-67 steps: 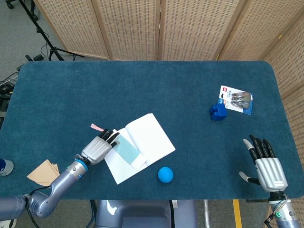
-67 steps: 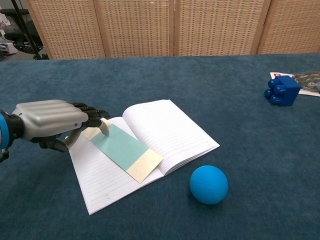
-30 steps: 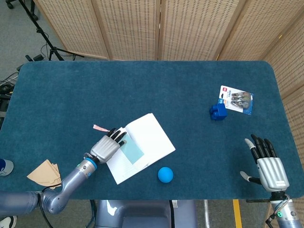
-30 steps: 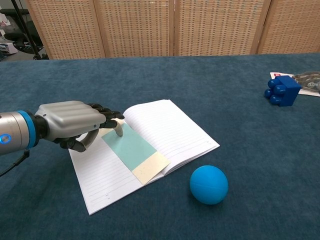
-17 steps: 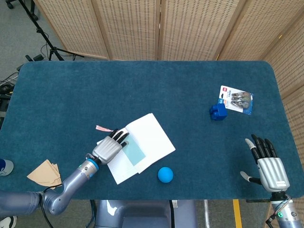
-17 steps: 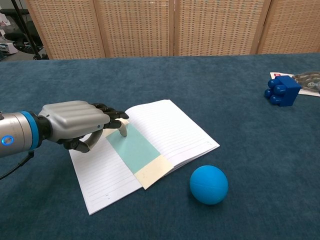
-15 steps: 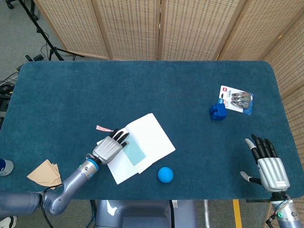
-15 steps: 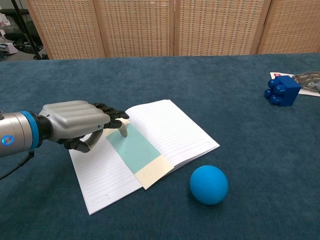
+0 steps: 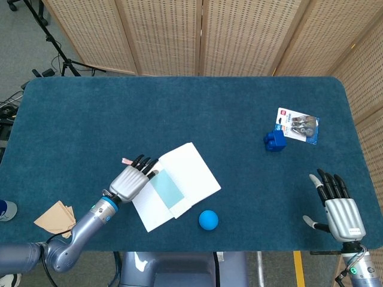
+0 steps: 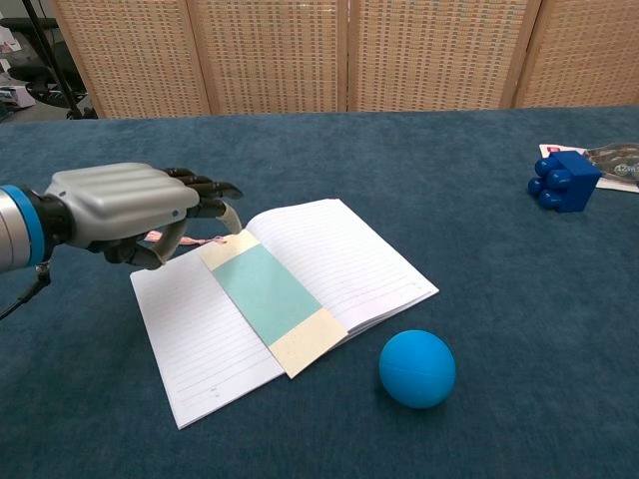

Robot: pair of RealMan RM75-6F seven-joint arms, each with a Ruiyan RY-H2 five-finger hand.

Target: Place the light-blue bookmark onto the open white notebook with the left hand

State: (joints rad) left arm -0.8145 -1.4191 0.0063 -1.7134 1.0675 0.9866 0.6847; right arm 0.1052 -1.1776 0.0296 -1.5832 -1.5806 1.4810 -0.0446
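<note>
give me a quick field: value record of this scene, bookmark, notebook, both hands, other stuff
bookmark: light-blue bookmark lies flat along the notebook's fold
notebook: open white notebook on the blue table
left hand: left hand raised beside the notebook, holding nothing
right hand: right hand open, near the table's edge
other: blue ball, blue block, tan paper

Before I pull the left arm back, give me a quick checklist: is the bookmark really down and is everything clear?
1. Bookmark lies flat on the open notebook, along its centre fold: ok.
2. Left hand lifted clear of the bookmark, holding nothing: ok.
3. Bookmark wholly within the pages: not ok, its near cream end just overhangs the page edge.
4. Blue ball apart from the notebook: ok.
5. Right hand open, resting away from the work: ok.
6. Pink strip beneath the left hand, clear of the fingers: cannot tell.
</note>
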